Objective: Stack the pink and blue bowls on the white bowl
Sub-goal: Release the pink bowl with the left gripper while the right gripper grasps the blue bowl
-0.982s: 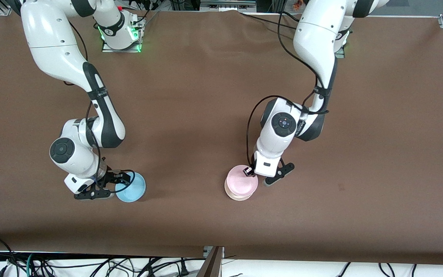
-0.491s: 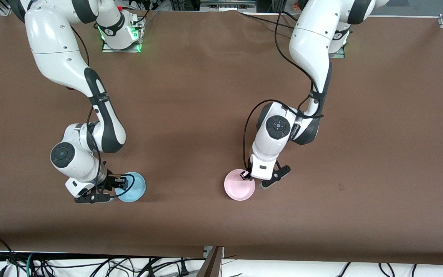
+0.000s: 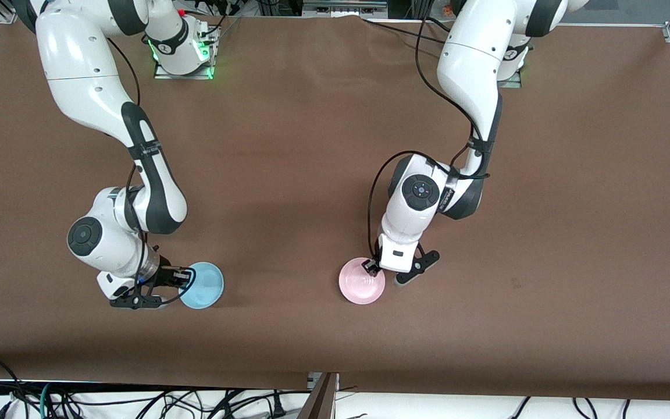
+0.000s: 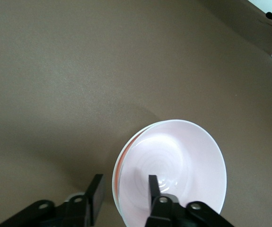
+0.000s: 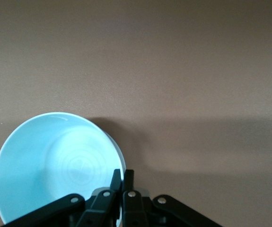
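The pink bowl (image 3: 362, 283) sits nested in the white bowl, which shows only as a thin white rim (image 4: 116, 176) in the left wrist view. My left gripper (image 3: 385, 272) is open astride the pink bowl's (image 4: 173, 165) rim on the side toward the left arm's end. One finger (image 4: 153, 189) is inside the bowl and the other is outside. My right gripper (image 3: 175, 283) is shut on the blue bowl's (image 3: 202, 285) rim, toward the right arm's end of the table. In the right wrist view its shut gripper (image 5: 122, 182) pinches the rim of the blue bowl (image 5: 55, 165).
The brown table (image 3: 312, 145) is bare around both bowls. Its front edge (image 3: 335, 381) lies close below them, with cables past it. The blue bowl and the pink stack stand well apart along the table.
The pink bowl came down from an offset hold onto the white bowl and now covers it. The right gripper shifted the blue bowl slightly toward the stack.
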